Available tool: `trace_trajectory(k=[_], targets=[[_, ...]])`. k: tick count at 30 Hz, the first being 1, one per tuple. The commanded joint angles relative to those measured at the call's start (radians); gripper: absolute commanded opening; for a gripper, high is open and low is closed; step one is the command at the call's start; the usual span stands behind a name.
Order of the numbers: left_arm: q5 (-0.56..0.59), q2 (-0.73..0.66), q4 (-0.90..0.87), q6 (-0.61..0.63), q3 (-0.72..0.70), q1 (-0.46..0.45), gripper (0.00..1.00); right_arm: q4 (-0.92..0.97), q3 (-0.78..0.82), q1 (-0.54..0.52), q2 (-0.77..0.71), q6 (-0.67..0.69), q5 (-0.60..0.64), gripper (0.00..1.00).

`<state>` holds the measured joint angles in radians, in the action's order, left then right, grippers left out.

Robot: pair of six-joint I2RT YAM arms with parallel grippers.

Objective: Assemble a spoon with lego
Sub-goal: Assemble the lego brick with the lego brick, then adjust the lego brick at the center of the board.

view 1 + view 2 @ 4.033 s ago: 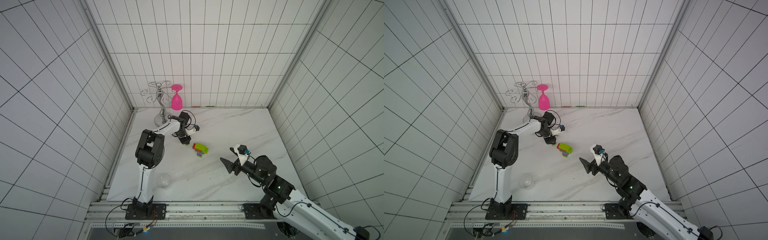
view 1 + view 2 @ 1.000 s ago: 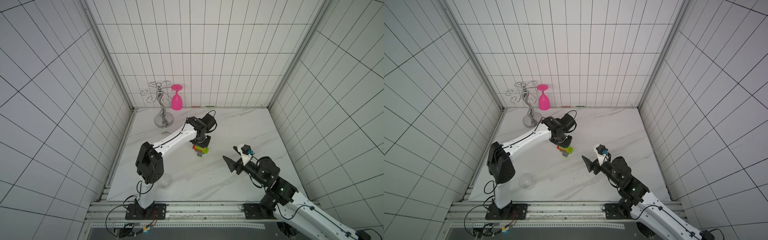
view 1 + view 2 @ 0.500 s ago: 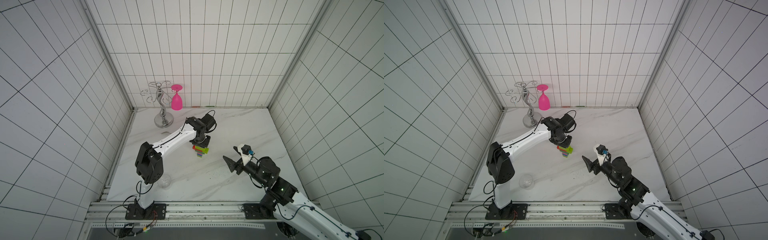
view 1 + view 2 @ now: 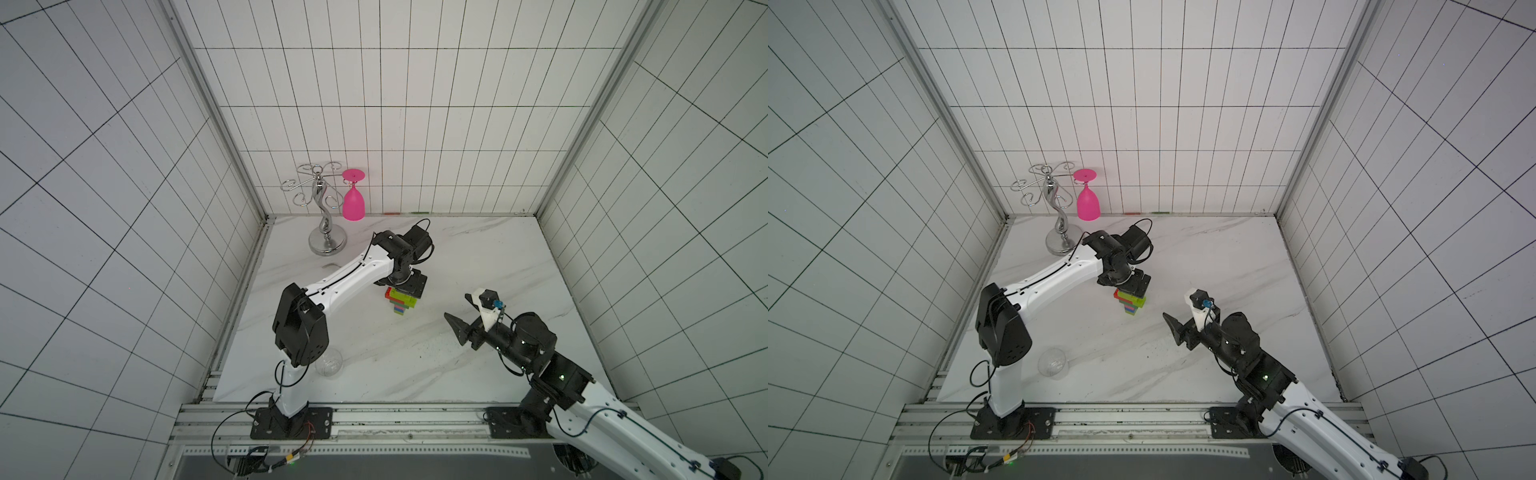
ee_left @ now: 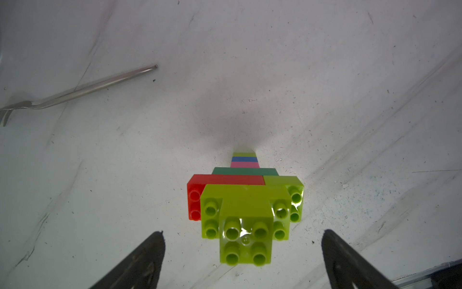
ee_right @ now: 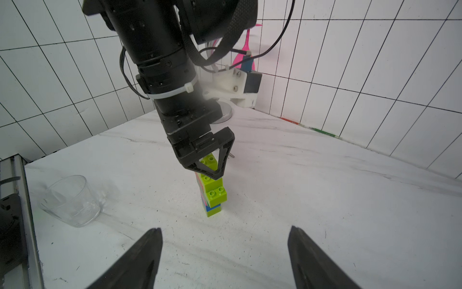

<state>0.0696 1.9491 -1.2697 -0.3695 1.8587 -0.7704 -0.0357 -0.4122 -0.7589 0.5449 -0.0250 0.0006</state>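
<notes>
A white marble table [image 4: 457, 257] is seen from above inside a white-tiled enclosure, with two robot arms reaching over it.

The spoon [image 4: 401, 302] is placed near the middle of the table, standing upright on its narrow stem end. In the left wrist view, the spoon [image 5: 246, 212] is seen from above. A lime brick is at the bottom, followed by blue, pink and dark green. Above these, red sits beside lime, and two more lime bricks are stacked on top.

What has just changed is the left gripper [image 5: 242, 234]. A second ago it was pressed together over the top of the stack. Now its jaws are spread wide on either side of the topmost lime brick, and neither finger is seen touching it. In the right wrist view, the left gripper [image 6: 210, 165] is seen poised directly over the spoon [image 6: 212, 192].

The right gripper [image 6: 225, 229] is held well apart from the stack, pointed towards it, with its jaws spread and nothing between them.

All eight bricks appear to be joined, so the assembly is judged finished or nearly so. The release suggests that the last lime brick has been seated. A straight upward retreat is called for, since the tall, narrow-footed stack could be toppled by a sideways brush.

A silver metal utensil [image 5: 82, 90] and a clear glass [image 6: 71, 200] lie aside on the table.
</notes>
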Motion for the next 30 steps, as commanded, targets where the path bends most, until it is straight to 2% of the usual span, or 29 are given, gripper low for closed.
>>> trace_trajectory(k=[1,6,9,13,16,23,30], targets=[[-0.025,-0.092,0.040,-0.002,0.018,0.000,0.98,-0.051,0.033,0.009,0.030,0.039,-0.014,0.82],[0.000,-0.345,0.176,0.005,-0.192,-0.001,0.98,-0.105,0.039,0.008,0.155,0.100,-0.030,0.79],[0.031,-0.575,0.307,0.022,-0.399,-0.001,0.98,-0.153,0.021,0.009,0.286,0.162,-0.051,0.79],[0.044,-0.904,0.543,0.057,-0.729,0.000,0.99,-0.157,-0.053,0.009,0.478,0.267,-0.149,0.74],[0.041,-1.094,0.613,0.079,-0.875,0.000,0.99,-0.189,-0.077,0.008,0.560,0.314,-0.170,0.74],[0.037,-1.355,0.624,0.118,-1.035,0.000,0.99,-0.277,-0.157,0.014,0.773,0.391,-0.144,0.73],[0.004,-1.421,0.617,0.139,-1.042,-0.001,0.99,-0.372,-0.240,0.052,0.913,0.395,-0.190,0.69]])
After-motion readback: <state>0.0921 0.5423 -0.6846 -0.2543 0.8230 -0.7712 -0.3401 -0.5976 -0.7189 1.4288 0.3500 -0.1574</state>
